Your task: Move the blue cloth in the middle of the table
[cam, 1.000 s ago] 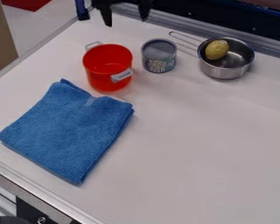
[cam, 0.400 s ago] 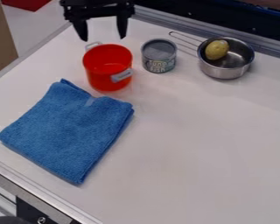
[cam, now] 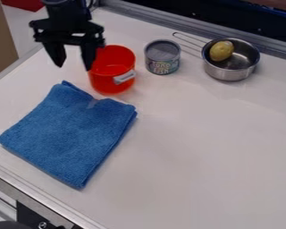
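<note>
My arm (cam: 68, 12) is cut off by the top edge of the view, so its base is out of sight. My right-hand finger as seen here covers the upper-left part of the red pot's (cam: 103, 82) rim; can't tell if the two touch or if I'm only in front of it. The pot's inside is only partly visible. The cloth's underside is hidden, and its layer count is hard to make out. Small pale tag (cam: 93, 103) at its upper edge, blurry. Red item (cam: 25, 4) at top left, brown panel (cam: 1, 40) at left and dark grey object (cam: 13, 225) at bottom left are all cropped; can't identify them. Blue cloth (cam: 68, 132): folded, flat on the table (cam: 211, 147), left part of the view, off the table's middle. Long axis runs slantwise, upper right to lower left. One shorter end faces up-right toward the pot, the other faces down-left toward the table's metal edge (cam: 38, 192). Corners point up, right, down and left in view. The upper end sits right by the pot's base; contact unclear. Me, gripper (cam: 74, 67): hanging above the cloth's top corner, left of the pot, jaws spread, tips down, nothing pinched. Can (cam: 162, 56) stands upright just right of the pot. Metal pan (cam: 229, 74) farther right, wire handle to upper left, yellow potato-like item (cam: 221, 51) inside.
</note>
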Available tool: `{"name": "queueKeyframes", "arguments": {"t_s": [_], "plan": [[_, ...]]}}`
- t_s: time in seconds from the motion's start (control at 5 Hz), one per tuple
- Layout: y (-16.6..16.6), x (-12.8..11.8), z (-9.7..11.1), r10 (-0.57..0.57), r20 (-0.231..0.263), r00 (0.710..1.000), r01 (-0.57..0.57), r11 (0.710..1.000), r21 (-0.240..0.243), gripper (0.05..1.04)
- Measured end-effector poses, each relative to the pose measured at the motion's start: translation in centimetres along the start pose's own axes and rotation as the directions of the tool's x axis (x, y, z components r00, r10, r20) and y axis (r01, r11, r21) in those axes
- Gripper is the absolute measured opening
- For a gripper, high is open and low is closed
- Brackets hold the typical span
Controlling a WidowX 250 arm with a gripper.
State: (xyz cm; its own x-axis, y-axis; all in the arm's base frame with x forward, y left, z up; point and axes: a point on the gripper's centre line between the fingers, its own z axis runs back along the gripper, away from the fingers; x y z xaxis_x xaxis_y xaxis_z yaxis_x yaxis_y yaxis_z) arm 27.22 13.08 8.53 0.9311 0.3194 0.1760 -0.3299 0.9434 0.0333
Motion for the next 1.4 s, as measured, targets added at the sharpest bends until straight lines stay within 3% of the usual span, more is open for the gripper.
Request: {"name": "queueKeyframes", "arguments": {"t_s": [0.2, 0.4, 0.6, 0.8, 1.0, 1.2, 1.4], "plan": [[0.9, -1.6, -0.9, -0.19, 0.004, 0.982, 0.19, 0.981, -0.033, 0.39], [1.6, -2.3, -1.4, -0.244, -0.001, 0.97, 0.243, 0.969, -0.03, 0.168], [1.8, -2.5, -1.5, -0.288, -0.006, 0.958, 0.288, 0.957, -0.025, 0.056], [1.5, -4.5, -3.1, -0.362, -0.026, 0.932, 0.361, 0.932, -0.036, 0.052], [1.2, -5.7, -4.0, -0.372, -0.02, 0.928, 0.37, 0.928, -0.05, 0.052], [0.6, -6.1, -4.5, -0.341, 0.009, 0.94, 0.341, 0.937, -0.075, 0.052], [-0.1, -6.8, -5.1, -0.319, 0.007, 0.948, 0.319, 0.945, -0.075, 0.052]]}}
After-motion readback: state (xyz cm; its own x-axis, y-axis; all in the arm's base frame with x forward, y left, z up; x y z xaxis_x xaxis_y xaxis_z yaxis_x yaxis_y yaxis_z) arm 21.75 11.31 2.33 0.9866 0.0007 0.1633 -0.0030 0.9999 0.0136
